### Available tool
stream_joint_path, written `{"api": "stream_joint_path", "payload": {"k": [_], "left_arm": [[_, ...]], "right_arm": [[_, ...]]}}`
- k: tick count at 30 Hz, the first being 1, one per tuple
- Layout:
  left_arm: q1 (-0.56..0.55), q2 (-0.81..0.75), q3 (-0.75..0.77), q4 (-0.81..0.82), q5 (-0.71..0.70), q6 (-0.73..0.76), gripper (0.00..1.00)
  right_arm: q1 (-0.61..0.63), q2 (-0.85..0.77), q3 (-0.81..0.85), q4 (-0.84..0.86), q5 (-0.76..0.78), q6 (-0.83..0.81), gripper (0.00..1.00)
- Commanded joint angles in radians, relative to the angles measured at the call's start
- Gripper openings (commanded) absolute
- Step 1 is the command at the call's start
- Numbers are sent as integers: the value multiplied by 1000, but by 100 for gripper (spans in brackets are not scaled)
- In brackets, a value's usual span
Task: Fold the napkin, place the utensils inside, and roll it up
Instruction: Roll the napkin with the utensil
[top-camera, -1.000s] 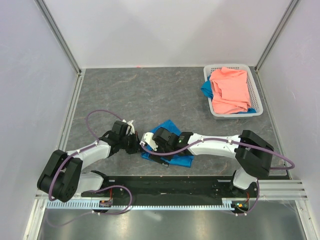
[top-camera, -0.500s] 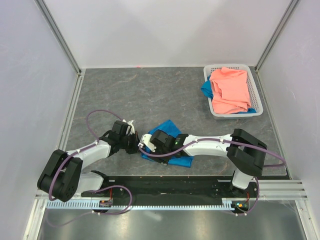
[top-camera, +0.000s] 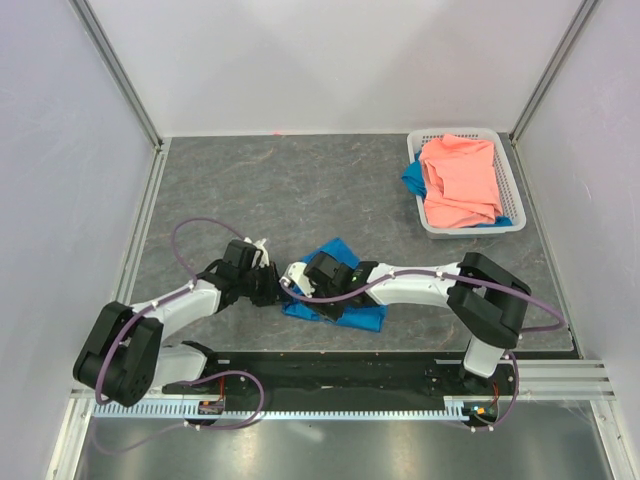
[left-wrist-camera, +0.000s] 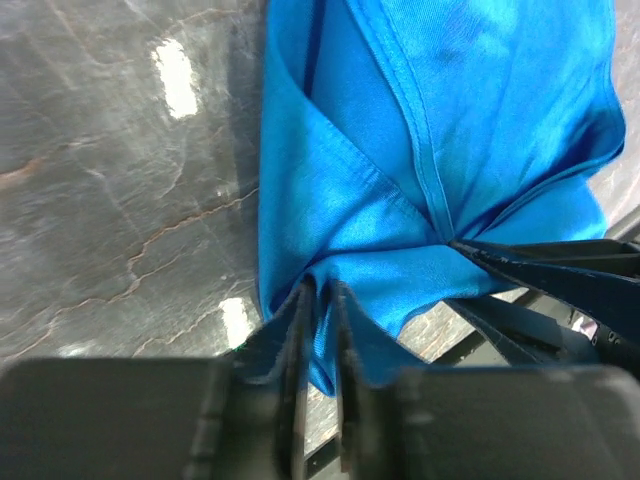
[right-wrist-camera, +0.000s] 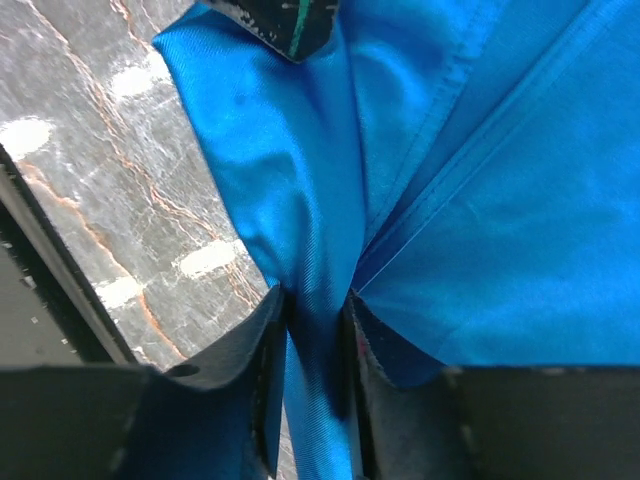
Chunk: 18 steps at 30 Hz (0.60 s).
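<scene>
Napkin (top-camera: 362, 320) lay bunched on the worktop (top-camera: 300, 190) between both arms. Left fingers (left-wrist-camera: 295, 400) pinched one edge fold and right fingers (right-wrist-camera: 265, 380) another, both nearly closed, probably to spread it for folding.

Change over the last second. The right arm (top-camera: 420, 285) has drawn its elbow left, and the right gripper (right-wrist-camera: 315, 325) has lowered a little. Its jaws, wide before, now pinch a fold of the napkin (top-camera: 338, 250).
</scene>
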Motion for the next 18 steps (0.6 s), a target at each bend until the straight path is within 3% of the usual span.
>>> {"api": "stream_joint_path", "payload": {"k": [1, 9, 18], "left_arm": [[-1, -94, 52, -34, -86, 28, 34], [1, -287, -7, -41, -163, 34, 60], [1, -277, -44, -9, -123, 29, 65]], "right_arm": [[-45, 56, -22, -55, -150, 23, 30], [-172, 113, 10, -80, -464, -3, 27], [-287, 261, 84, -100, -774, -25, 24]]}}
